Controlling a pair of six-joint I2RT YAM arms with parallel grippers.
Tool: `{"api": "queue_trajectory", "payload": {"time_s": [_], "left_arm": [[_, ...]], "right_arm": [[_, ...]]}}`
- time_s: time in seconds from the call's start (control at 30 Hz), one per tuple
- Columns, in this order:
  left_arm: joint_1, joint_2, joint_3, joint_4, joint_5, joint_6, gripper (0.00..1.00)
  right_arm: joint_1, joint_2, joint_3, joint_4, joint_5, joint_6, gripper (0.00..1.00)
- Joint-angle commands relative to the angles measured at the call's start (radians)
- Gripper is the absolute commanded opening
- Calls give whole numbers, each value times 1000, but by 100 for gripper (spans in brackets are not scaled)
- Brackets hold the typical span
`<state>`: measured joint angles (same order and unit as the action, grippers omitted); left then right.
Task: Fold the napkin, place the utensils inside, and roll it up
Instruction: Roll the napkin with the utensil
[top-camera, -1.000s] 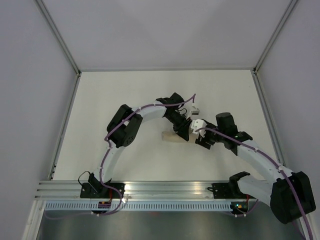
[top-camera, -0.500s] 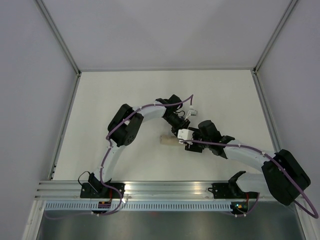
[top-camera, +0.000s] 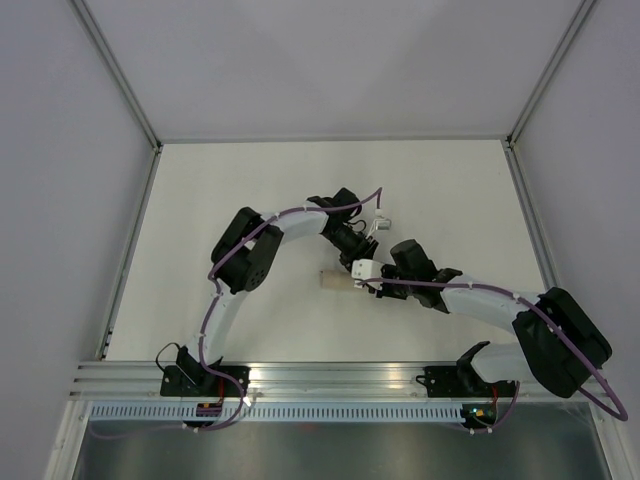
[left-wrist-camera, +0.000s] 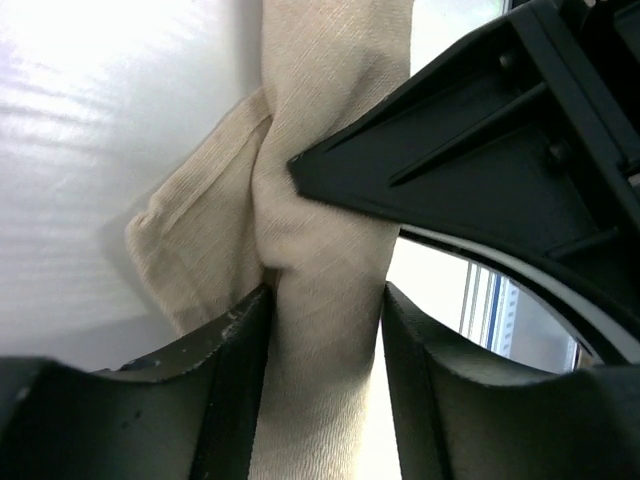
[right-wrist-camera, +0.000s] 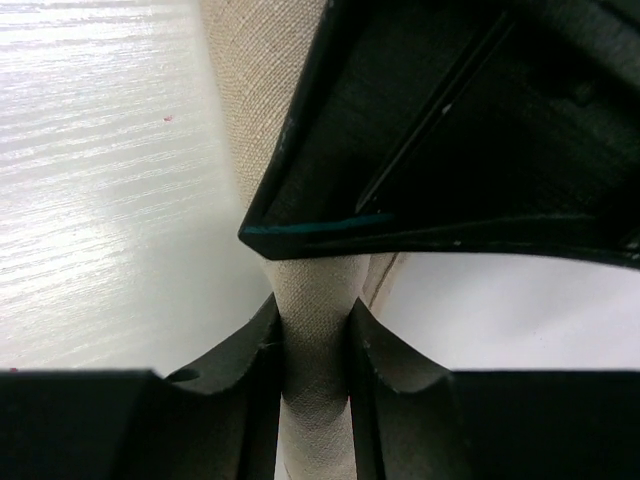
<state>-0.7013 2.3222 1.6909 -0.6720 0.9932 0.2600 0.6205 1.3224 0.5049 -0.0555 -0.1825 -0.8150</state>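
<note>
The napkin (top-camera: 333, 279) lies on the white table as a tan rolled bundle, with both grippers over its right part. My right gripper (right-wrist-camera: 315, 315) is shut on the roll (right-wrist-camera: 265, 90), both fingers pressed into the cloth. My left gripper (left-wrist-camera: 325, 295) straddles the same roll (left-wrist-camera: 330, 180). Its left finger touches the cloth, and a bright gap shows at the right finger, so it stands open. A loose flap (left-wrist-camera: 195, 240) hangs off the roll's side. The utensils are hidden from every view.
The white table (top-camera: 250, 200) is walled at the back and both sides by grey panels. An aluminium rail (top-camera: 320, 375) with the arm bases runs along the near edge. Each gripper's black body crowds the other wrist view, the right one (left-wrist-camera: 500, 150) and the left one (right-wrist-camera: 470, 130).
My right gripper swung left onto the roll and closed on it. My left gripper's jaws have eased apart around the napkin. The roll has stayed in place.
</note>
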Motion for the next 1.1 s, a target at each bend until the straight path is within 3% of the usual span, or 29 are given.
{"api": "queue_trajectory", "payload": {"time_s": [0.0, 0.2, 0.33, 0.67, 0.9, 1.07], "left_arm": [[45, -79, -54, 67, -102, -45, 55], [94, -217, -161, 208, -139, -113, 57], [112, -339, -287, 412, -209, -177, 57], [99, -619, -704, 860, -433, -277, 56], [-61, -724, -910, 1046, -724, -184, 58], [-193, -706, -910, 1065, -907, -88, 60]], "right_arm": [[-7, 9, 41, -115, -31, 2, 27], [-39, 53, 129, -257, -121, -26, 26], [-76, 112, 210, -349, -176, -58, 25], [-153, 287, 360, -509, -252, -121, 25], [-205, 406, 504, -615, -302, -154, 25], [-222, 483, 576, -662, -313, -159, 25]]}}
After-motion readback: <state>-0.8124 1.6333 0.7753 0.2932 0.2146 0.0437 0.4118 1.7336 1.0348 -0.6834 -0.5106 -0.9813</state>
